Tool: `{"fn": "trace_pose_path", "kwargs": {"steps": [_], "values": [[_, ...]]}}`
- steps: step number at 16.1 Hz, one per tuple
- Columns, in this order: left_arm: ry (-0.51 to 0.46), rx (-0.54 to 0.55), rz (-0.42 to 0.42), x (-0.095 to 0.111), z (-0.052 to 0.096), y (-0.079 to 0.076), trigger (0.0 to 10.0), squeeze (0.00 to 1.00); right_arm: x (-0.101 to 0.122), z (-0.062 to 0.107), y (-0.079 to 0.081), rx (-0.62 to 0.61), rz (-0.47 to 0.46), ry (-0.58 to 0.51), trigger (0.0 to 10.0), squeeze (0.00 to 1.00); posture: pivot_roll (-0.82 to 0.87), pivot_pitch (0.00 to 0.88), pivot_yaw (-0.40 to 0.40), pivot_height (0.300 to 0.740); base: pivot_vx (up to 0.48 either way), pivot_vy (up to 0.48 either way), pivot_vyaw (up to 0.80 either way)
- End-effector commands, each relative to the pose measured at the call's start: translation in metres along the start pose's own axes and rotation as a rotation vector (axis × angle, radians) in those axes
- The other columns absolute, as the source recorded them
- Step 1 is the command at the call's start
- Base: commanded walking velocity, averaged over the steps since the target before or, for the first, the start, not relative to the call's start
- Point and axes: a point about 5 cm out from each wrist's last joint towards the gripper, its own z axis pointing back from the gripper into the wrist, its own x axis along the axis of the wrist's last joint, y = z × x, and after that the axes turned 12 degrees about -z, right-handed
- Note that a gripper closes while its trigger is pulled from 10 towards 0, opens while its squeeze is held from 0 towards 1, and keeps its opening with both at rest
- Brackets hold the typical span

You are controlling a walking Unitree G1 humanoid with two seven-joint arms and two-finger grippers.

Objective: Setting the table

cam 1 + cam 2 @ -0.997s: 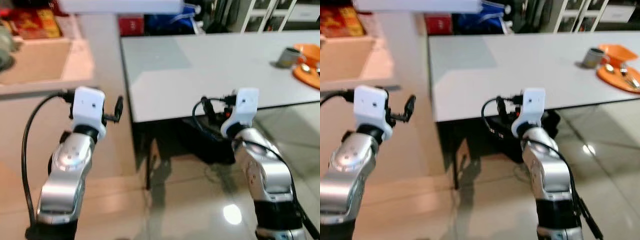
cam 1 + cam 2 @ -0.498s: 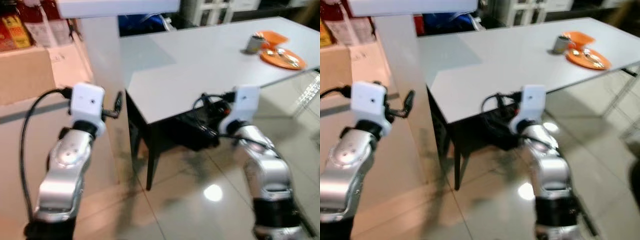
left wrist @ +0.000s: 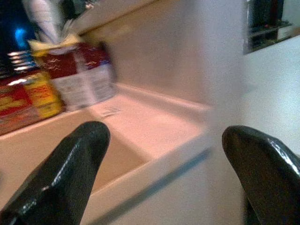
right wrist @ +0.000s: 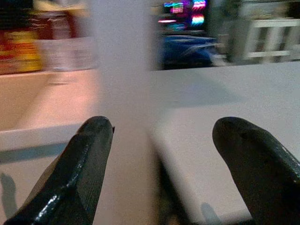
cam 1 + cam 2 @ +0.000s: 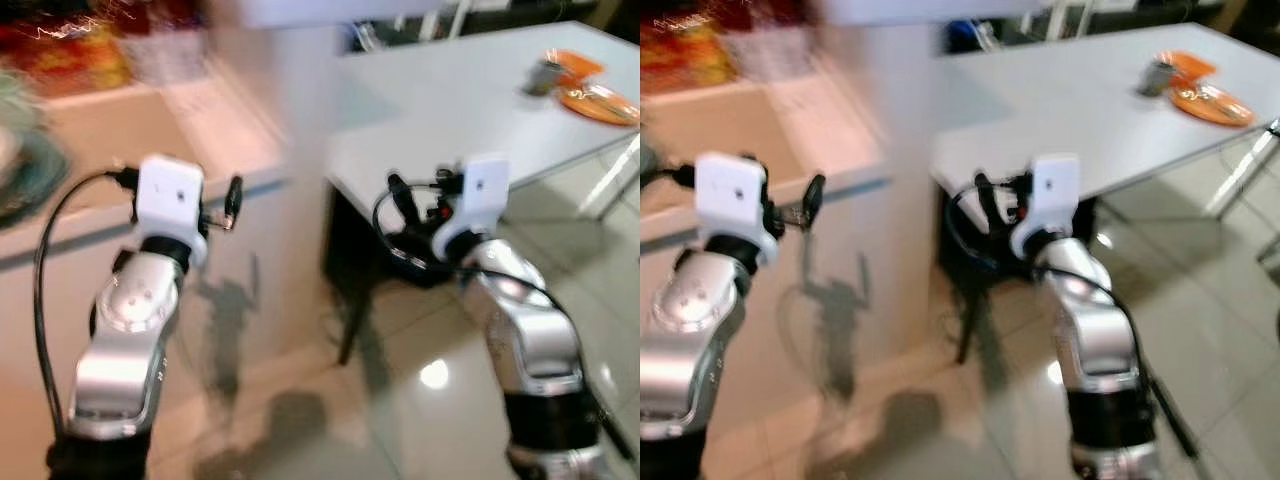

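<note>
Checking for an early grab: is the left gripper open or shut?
Open. In the left wrist view, the left gripper's two black fingers stand wide apart, nothing between them.

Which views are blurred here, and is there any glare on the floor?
Left and right eye views: smeared sideways, worst along the counter; the orange plate on the table is soft. A bright glare spot on the floor tiles. Both wrist views: background soft, the black fingers fairly sharp and glossy.
</note>
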Motion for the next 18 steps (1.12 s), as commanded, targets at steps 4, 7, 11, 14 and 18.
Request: {"fn": "trace_pose_path", "kwargs": {"steps": [4, 7, 11, 14, 18], "values": [[-0.058, 0.015, -0.023, 0.016, -0.002, 0.004, 10.0, 0.00, 0.016, -0.002, -0.004, -0.003, 0.023, -0.066, 10.0, 0.00, 0.03, 0.000, -0.053, 0.740, 0.000, 0.480, 0.80], [-0.081, 0.024, -0.022, 0.023, -0.004, 0.007, 10.0, 0.00, 0.018, -0.003, -0.007, -0.013, 0.022, -0.079, 10.0, 0.00, 0.03, 0.000, -0.054, 0.740, 0.000, 0.480, 0.80], [-0.061, 0.015, 0.032, 0.022, -0.005, 0.002, 10.0, 0.00, 0.020, -0.005, -0.017, -0.057, -0.039, -0.076, 10.0, 0.00, 0.03, 0.000, -0.054, 0.740, 0.000, 0.234, 0.40], [-0.033, 0.001, 0.029, 0.017, -0.004, 0.001, 10.0, 0.00, 0.021, -0.006, -0.022, -0.080, 0.002, -0.069, 10.0, 0.00, 0.03, 0.000, -0.055, 0.740, 0.092, 0.000, 0.00], [-0.039, -0.016, 0.030, 0.018, -0.005, 0.000, 10.0, 0.00, 0.024, -0.006, -0.028, -0.119, -0.044, -0.085, 10.0, 0.00, 0.03, 0.000, -0.050, 0.740, 0.405, 0.000, 0.00]]}}
